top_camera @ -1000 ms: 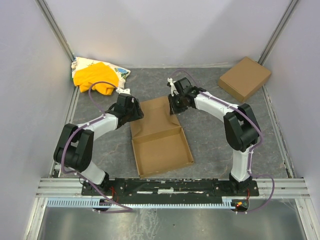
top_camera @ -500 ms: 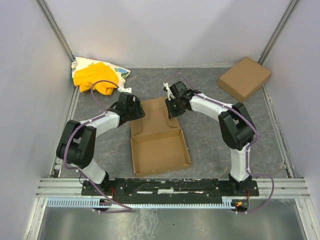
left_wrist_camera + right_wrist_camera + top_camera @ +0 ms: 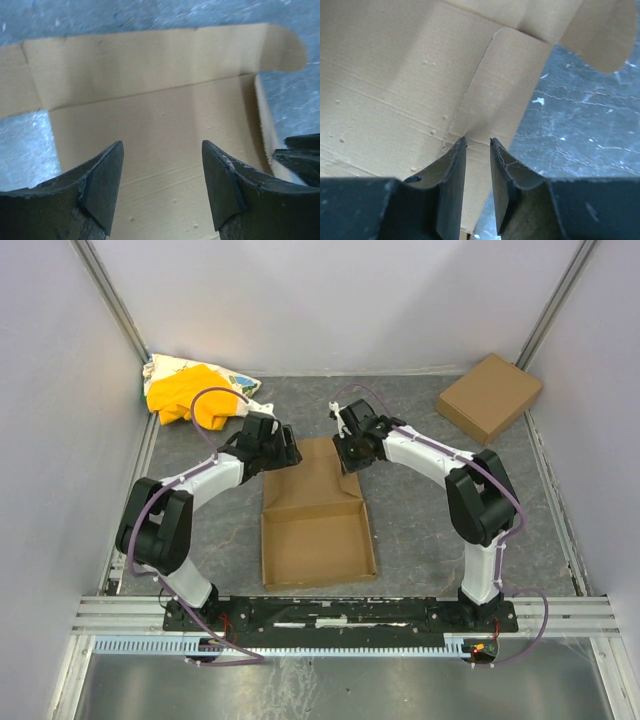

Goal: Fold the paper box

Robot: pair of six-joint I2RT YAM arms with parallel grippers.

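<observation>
Between the fingers of the L tool (image 3: 161,165) nothing is sitting. Its jaws are standing wide, a touch wider than a sec ago, and hovering over the lid panel (image 3: 150,125) w/ the tuck flap (image 3: 150,55) lying beyond. Vs. a sec ago this tool is reaching further out, now working at the lid's far-L corner.

R tool (image 3: 478,145) is showing narrow jaws, both tips over a folded-in, rounded side flap (image 3: 510,70). Cardboard is showing in the gap, but cannot tell if it's being pinched or just lying below.

Outward from there, the paper box (image 3: 318,525) is lying mid-counter (image 3: 430,530) between both arms. Its tray half is sitting nearest the bases w/ walls already up, and the lid is lying open on the far side. A sec ago the box was skewed, near end off to the R; now it's sitting approx. square to the bases.

Judgement: that's squaring-up, prob. prep for closing. Both tools are flanking the lid's far corners, so swinging the lid over the tray looks like the next step. Lid not yet raised, tuck flap not yet in.

Spare box (image 3: 489,396) and cloth bundle (image 3: 195,390) are sitting well apart at the far corners.
</observation>
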